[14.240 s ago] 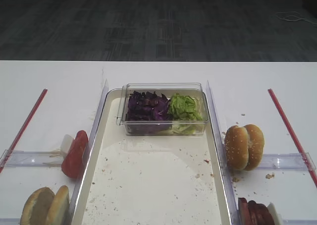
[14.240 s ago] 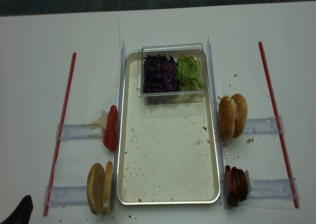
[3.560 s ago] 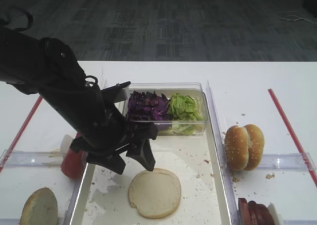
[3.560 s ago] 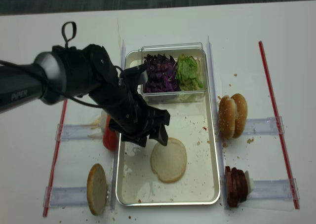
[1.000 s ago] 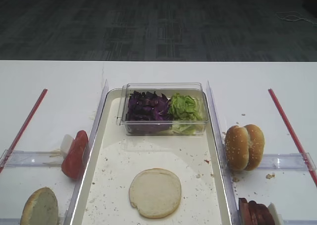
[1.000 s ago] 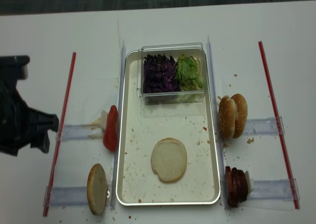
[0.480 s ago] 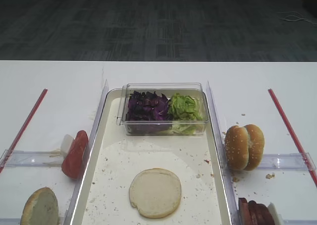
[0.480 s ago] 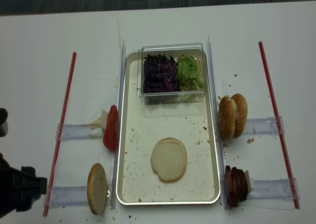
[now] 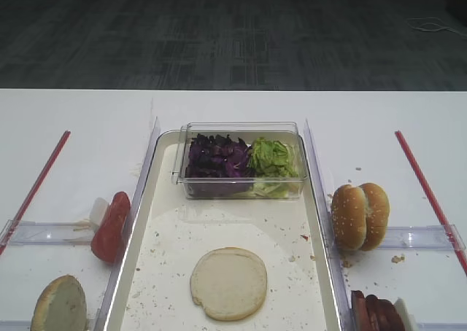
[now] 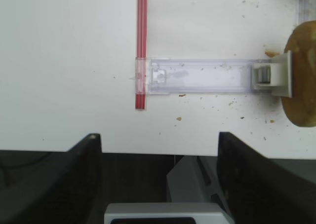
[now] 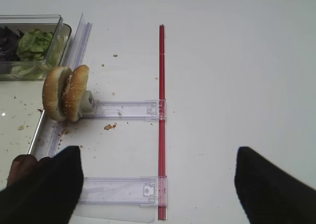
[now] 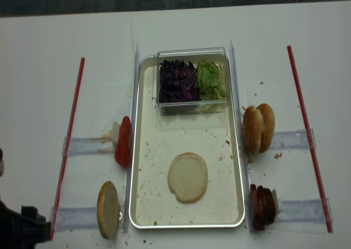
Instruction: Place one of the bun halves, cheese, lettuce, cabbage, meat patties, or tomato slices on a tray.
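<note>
Bun half [image 9: 228, 283] flat on tray [image 9: 149, 236], cut face up, near its front end, clear of box [image 9: 241, 160]. Left claw [image 10: 160, 150] empty, fingers spread, over table edge. Right claw [image 11: 155, 184] likewise spread, holding nothing, above table.

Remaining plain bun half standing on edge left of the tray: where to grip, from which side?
Likely from above, gripper jaws straddling its top edge, one on the cut face, one on the crust. The plain bun half stands on edge against the white stop, tray rim close on its right.
</note>
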### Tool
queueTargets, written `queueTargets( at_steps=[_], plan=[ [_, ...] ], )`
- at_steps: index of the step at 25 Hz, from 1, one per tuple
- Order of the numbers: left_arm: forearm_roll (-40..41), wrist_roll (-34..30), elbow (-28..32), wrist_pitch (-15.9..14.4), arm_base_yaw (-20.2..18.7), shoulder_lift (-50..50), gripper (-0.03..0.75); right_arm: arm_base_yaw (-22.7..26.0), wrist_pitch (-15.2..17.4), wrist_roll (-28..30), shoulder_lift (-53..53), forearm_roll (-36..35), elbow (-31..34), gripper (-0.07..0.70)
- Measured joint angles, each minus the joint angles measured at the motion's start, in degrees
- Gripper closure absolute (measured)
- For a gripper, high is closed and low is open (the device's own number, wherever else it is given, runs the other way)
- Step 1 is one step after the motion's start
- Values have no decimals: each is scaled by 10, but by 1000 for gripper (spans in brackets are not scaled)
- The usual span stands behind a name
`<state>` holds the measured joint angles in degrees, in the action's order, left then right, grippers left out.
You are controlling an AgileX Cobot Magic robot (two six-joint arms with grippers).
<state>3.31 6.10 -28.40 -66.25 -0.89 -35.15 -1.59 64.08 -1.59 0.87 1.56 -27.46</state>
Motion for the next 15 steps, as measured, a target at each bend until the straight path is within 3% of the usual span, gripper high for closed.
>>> queueTargets(
  at_steps=[15],
  plan=[
    [-8, -10, 1, -2, 0, 163, 228, 0, 0, 0, 0, 0, 0, -18]
  ],
)
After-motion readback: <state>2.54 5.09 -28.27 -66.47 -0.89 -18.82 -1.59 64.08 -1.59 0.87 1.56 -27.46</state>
